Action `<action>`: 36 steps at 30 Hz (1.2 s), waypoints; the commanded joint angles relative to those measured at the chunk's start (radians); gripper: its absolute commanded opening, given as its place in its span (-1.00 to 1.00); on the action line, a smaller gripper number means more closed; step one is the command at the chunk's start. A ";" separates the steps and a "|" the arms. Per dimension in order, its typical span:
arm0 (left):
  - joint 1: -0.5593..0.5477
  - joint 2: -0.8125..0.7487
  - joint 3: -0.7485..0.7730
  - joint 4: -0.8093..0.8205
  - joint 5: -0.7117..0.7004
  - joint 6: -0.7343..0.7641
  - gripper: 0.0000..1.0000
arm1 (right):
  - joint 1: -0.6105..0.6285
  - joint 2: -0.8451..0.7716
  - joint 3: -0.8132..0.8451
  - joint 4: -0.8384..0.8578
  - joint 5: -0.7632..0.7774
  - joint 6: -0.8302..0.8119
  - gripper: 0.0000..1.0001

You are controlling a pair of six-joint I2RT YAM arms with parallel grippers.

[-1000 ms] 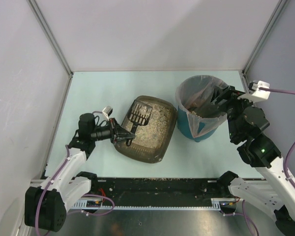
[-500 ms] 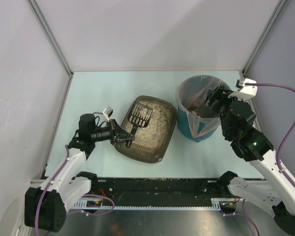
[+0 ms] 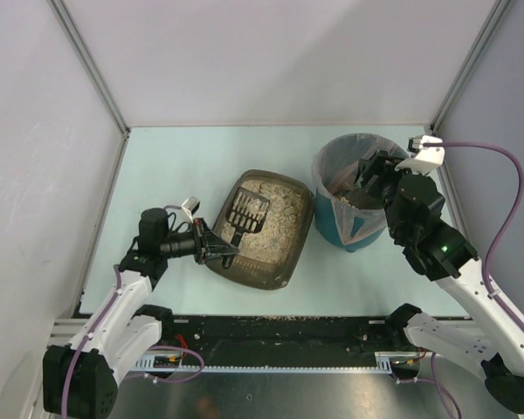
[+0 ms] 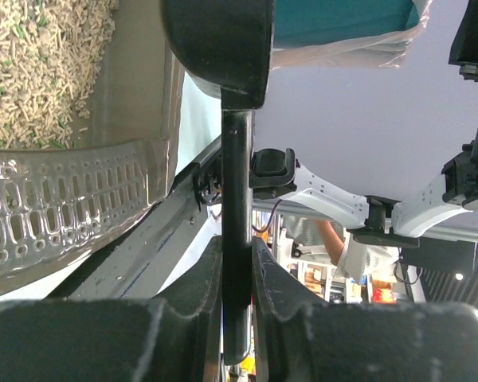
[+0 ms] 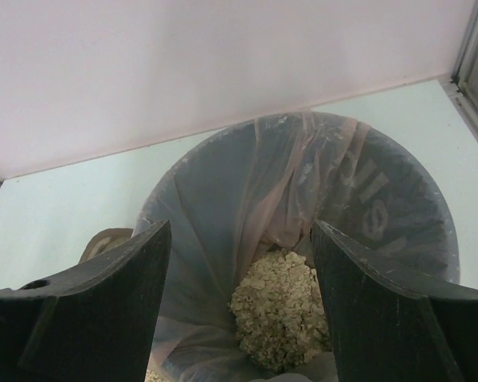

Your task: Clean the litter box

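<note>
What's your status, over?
Left gripper shut on scoop, head inside litter box. Right gripper open over bin. No obstruction seen.

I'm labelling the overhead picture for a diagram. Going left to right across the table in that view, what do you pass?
Left hand → litter box → teal bin. The right hand overlaps the bin, so it is left out of the order.

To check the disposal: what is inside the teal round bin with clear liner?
A heap of beige grainy litter lies in the clear bag liner of the teal round bin. What is beneath the heap is covered.
</note>
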 commanded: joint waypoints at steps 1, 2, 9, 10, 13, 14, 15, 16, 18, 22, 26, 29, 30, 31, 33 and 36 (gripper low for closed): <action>0.001 -0.014 0.030 -0.005 0.046 0.013 -1.00 | 0.006 -0.002 0.022 0.055 -0.030 0.009 0.51; 0.001 -0.031 0.045 -0.004 0.037 0.001 -1.00 | 0.006 -0.005 0.022 0.053 -0.030 0.009 0.51; -0.010 -0.054 0.019 -0.055 0.003 -0.016 -1.00 | 0.006 -0.022 0.018 0.023 -0.014 0.014 0.51; -0.008 -0.070 0.028 -0.051 0.000 -0.023 -1.00 | 0.006 -0.024 0.014 0.020 -0.005 0.014 0.52; -0.008 -0.076 0.059 -0.051 0.015 -0.043 -1.00 | 0.006 -0.031 0.007 0.018 0.003 0.029 0.52; -0.008 -0.073 0.057 -0.051 0.015 -0.059 -1.00 | 0.006 -0.030 0.004 0.021 0.000 0.032 0.52; -0.008 -0.073 0.056 -0.051 0.006 -0.065 -1.00 | 0.006 -0.031 -0.005 0.026 -0.002 0.030 0.52; -0.010 -0.074 0.056 -0.051 0.001 -0.071 -1.00 | 0.006 -0.030 -0.012 0.038 -0.005 0.027 0.52; -0.010 -0.079 0.063 -0.050 0.001 -0.091 -1.00 | 0.006 -0.031 -0.021 0.049 -0.005 0.026 0.52; -0.010 -0.078 0.088 -0.051 0.009 -0.119 -1.00 | 0.006 -0.042 -0.035 0.072 0.003 0.043 0.52; -0.010 -0.068 0.126 -0.051 0.007 -0.151 -1.00 | 0.006 -0.047 -0.047 0.084 0.007 0.044 0.52; -0.010 -0.047 0.143 -0.050 -0.002 -0.181 -1.00 | 0.006 -0.054 -0.048 0.090 0.004 0.028 0.51; -0.011 -0.042 0.149 -0.050 -0.006 -0.189 -1.00 | 0.006 -0.056 -0.048 0.093 0.004 0.020 0.50; -0.014 -0.041 0.157 -0.050 -0.012 -0.195 -1.00 | 0.006 -0.059 -0.048 0.102 0.007 0.005 0.50; -0.033 -0.036 0.186 -0.051 -0.040 -0.208 -1.00 | 0.008 -0.062 -0.050 0.113 0.012 -0.015 0.51; -0.071 -0.025 0.240 -0.053 -0.080 -0.234 -0.99 | 0.006 -0.064 -0.050 0.115 0.026 -0.039 0.52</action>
